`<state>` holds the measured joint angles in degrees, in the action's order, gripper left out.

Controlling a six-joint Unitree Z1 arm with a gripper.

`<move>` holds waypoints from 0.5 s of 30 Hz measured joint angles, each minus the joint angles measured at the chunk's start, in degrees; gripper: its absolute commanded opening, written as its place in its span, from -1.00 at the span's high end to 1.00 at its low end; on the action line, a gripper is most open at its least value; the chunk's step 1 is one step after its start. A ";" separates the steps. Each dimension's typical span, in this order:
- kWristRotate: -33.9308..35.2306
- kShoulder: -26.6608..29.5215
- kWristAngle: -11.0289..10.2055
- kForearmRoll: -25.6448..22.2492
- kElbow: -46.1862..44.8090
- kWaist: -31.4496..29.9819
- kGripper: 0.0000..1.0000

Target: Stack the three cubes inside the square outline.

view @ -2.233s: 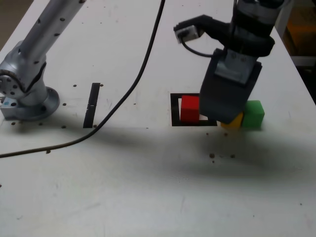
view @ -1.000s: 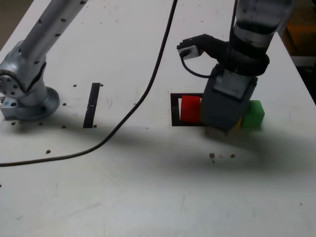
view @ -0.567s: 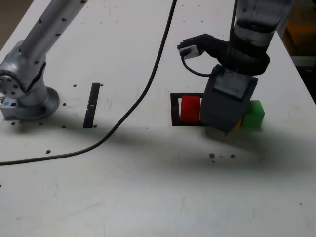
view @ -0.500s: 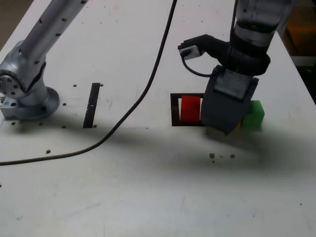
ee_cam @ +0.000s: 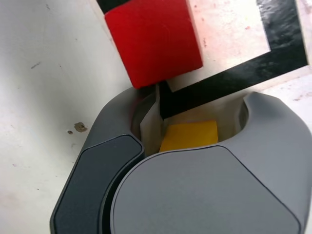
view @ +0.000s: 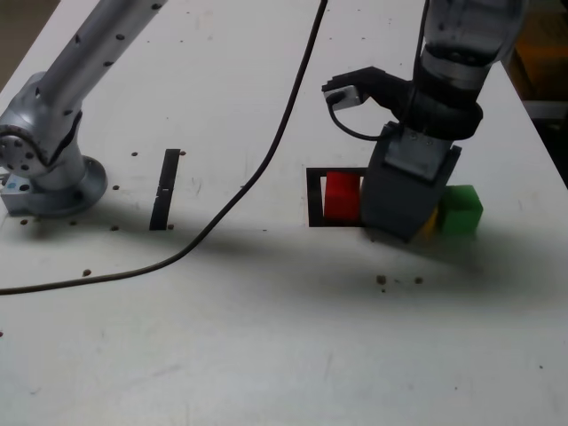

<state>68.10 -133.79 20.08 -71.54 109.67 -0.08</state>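
In the exterior view, the hand (view: 404, 232) is seen lowered just outside the square outline (view: 314, 197), between the red cube (view: 341, 195) inside it and the green cube (view: 461, 209).

In the wrist view, the yellow cube (ee_cam: 190, 135) is seen between the narrowed jaws, apparently gripped.

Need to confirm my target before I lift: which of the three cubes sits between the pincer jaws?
The yellow cube: it lies between the jaws of the pincer. The red cube stands inside the square outline; the green cube sits outside.
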 measured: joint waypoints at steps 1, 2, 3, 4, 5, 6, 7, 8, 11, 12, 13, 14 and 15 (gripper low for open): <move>-0.02 0.00 -0.64 -0.28 0.23 0.00 0.30; -0.10 0.00 -1.06 -0.41 0.40 0.00 0.34; -0.33 0.00 -1.51 -0.52 0.61 0.01 0.36; -0.61 0.00 -1.80 -0.55 0.75 0.06 0.37; -0.93 0.02 -1.97 -0.55 0.85 0.14 0.39; -1.20 0.03 -2.04 -0.55 0.89 0.20 0.40; -1.52 0.05 -2.06 -0.55 0.90 0.26 0.41; -1.83 0.07 -2.07 -0.56 0.93 0.34 0.42; -2.33 0.31 -2.40 -1.38 1.79 0.43 0.49; -2.53 0.41 -2.64 -1.99 2.39 0.43 0.51; -2.68 0.54 -2.91 -2.63 3.06 0.43 0.54; -2.81 0.62 -3.21 -3.39 3.82 0.43 0.56; -2.92 0.62 -3.49 -4.22 4.71 0.43 0.58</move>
<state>65.18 -133.16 16.59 -75.76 114.38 0.35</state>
